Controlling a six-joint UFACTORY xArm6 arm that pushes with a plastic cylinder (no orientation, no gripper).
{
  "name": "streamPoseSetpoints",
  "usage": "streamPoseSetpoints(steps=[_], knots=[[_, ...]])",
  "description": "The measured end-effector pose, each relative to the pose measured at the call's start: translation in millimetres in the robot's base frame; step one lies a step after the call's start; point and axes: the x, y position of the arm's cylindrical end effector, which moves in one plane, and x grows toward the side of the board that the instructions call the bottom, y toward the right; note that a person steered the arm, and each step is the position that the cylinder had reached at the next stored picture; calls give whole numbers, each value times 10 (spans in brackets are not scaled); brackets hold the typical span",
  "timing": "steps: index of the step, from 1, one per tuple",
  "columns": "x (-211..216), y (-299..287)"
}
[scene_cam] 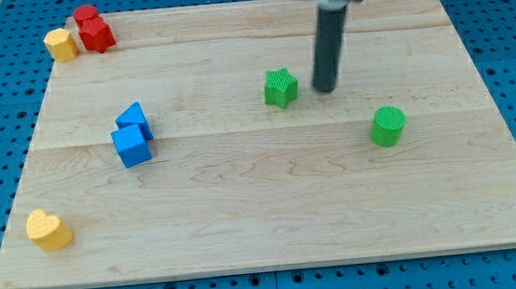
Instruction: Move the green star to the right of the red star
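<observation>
tip: your tip (325,90) rests on the wooden board (265,219), just beside the green star (280,87) on the view's right, apparently not touching.
claw: none fitted; your arm ends in a plain dark rod.
green star: upper middle of the board.
red star: red blocks (92,29) at the top-left corner, next to a yellow block (61,44); which is the star is hard to tell.
others: green cylinder (387,126) on the right, two blue blocks (133,135) on the left, yellow heart (48,229) at bottom left.

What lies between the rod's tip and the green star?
Nothing: in the camera view only bare board separates my tip from the green star at its left.
</observation>
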Motion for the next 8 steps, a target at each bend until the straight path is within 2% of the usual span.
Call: streamPoseSetpoints(steps=[1, 2, 3, 4, 5, 6, 7, 8], knots=[[-877, -1093], [-1470, -1624], [-1458, -1518], [-1650, -1153], [-2130, -1494], [-1713, -1710], [-1494, -1876], [-532, -1274]])
